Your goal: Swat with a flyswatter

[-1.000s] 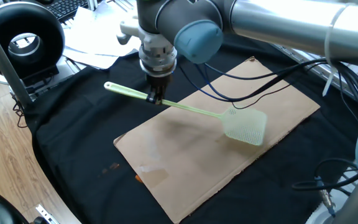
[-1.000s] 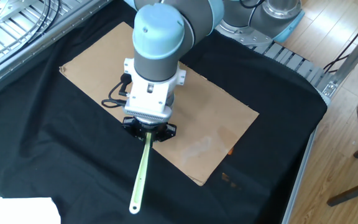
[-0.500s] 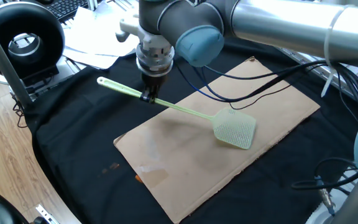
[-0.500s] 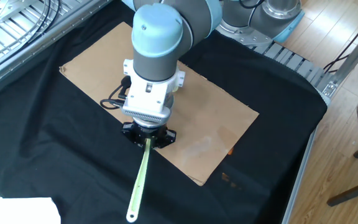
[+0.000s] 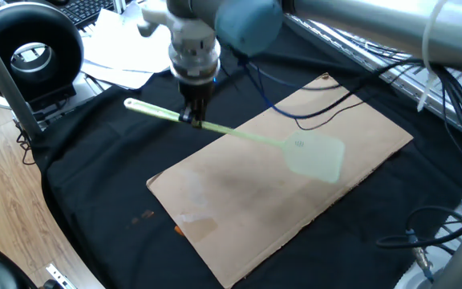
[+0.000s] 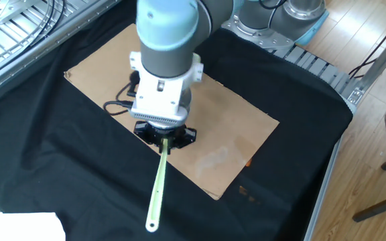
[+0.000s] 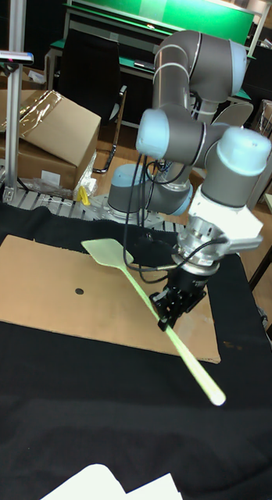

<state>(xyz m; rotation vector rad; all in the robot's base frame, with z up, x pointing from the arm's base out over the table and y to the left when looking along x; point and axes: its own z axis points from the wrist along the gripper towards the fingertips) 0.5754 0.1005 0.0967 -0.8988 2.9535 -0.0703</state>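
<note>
The pale green flyswatter (image 5: 239, 136) is held in the air over the brown cardboard sheet (image 5: 239, 217). My gripper (image 5: 195, 119) is shut on its thin handle about a third of the way from the loop end. The mesh head (image 5: 315, 156) is motion-blurred above the right part of the sheet. In the other fixed view, the handle (image 6: 157, 191) sticks out below the gripper (image 6: 165, 139) over the black cloth, and the arm hides the head. In the tall fixed view, the gripper (image 7: 169, 307) holds the swatter tilted, with the head (image 7: 105, 251) raised to the left over the cardboard (image 7: 42, 305).
A black cloth (image 6: 39, 154) covers the table. A black ring-shaped device (image 5: 30, 48) and loose papers (image 5: 127, 56) lie at the back left. Cables (image 5: 335, 96) trail across the sheet's far side. A small dark spot (image 7: 79, 293) marks the cardboard. White paper (image 6: 19, 227) lies near the cloth's edge.
The wrist has lifted and turned. The swatter head dipped toward the cardboard, then swung up and right, and is now blurred. The grip on the handle is unchanged.
</note>
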